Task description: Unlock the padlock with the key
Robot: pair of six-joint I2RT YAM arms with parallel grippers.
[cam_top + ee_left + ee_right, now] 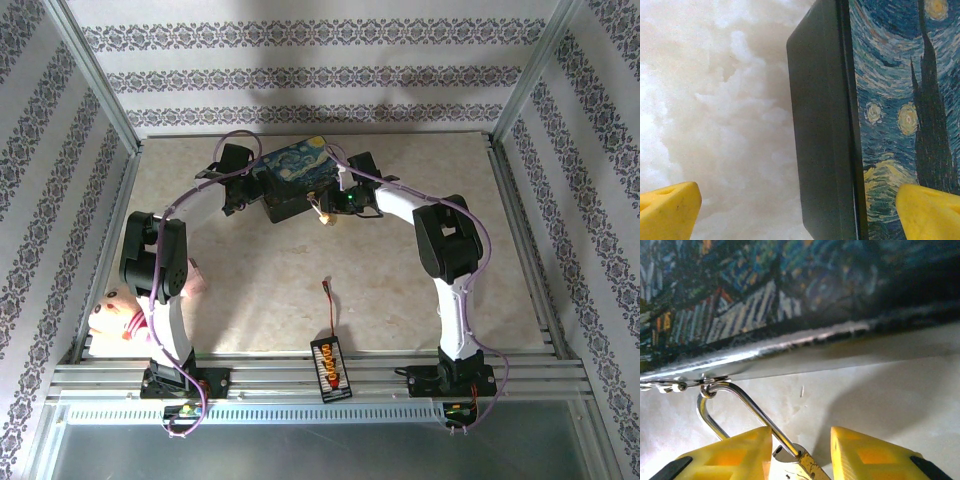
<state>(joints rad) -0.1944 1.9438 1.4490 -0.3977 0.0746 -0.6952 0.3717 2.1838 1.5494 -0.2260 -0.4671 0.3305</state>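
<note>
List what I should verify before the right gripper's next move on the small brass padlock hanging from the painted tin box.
1. Brass padlock sits inside right gripper: ok.
2. Firm grip on it: no.
3. Thin silver shackle hooked through the painted box's latch ring: ok.
4. Left gripper open, straddling the box's dark side: ok.
5. Key ready in a gripper: no.

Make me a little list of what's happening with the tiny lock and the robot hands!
painted box: far middle of table
padlock: hooked on a ring at the box's edge
right gripper: open, fingers either side of the padlock
left gripper: open, straddling the box's side edge
plush toy: pink, near left corner
</note>
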